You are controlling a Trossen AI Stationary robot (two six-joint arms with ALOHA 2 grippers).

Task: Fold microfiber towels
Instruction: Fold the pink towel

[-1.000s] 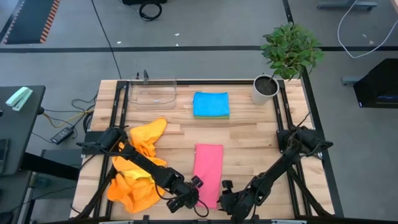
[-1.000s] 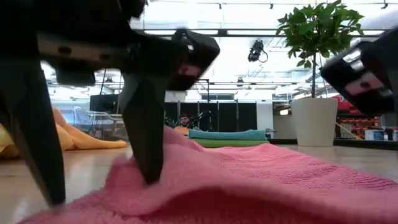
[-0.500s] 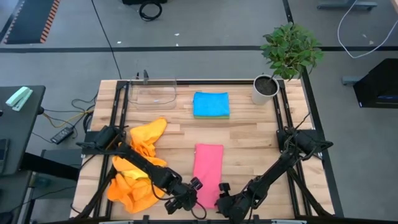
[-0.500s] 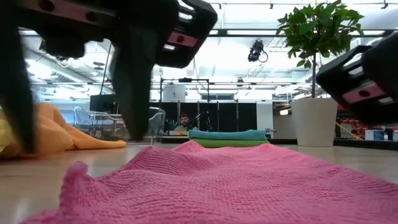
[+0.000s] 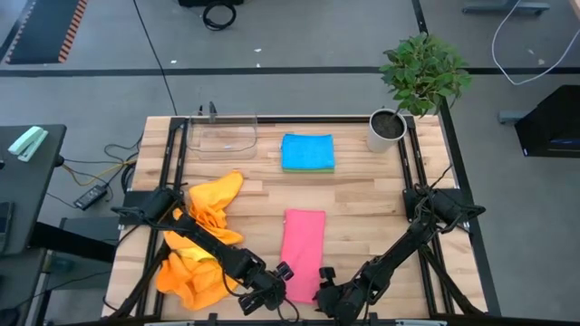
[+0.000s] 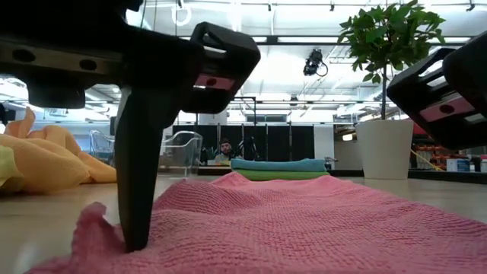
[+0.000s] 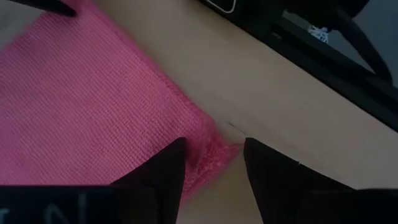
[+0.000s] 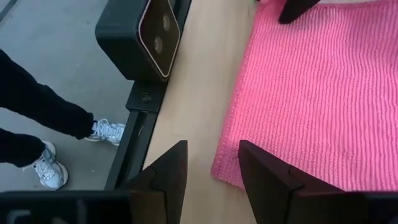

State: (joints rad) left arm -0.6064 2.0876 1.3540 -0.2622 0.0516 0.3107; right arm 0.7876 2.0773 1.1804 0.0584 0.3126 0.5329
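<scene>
Pink microfiber towel (image 5: 304, 250) folded lengthwise near table's (image 5: 362, 204) front edge, left gripper (image 7: 214, 165) spread astride its front left corner, right gripper (image 8: 212, 167) spread at its front right corner, no readable writing.

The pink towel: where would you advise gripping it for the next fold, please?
Probably at its two near corners. The pink towel lies flat as a strip, so come down from above: left gripper straddles one corner, open; right gripper, also open, hovers at the other.
</scene>
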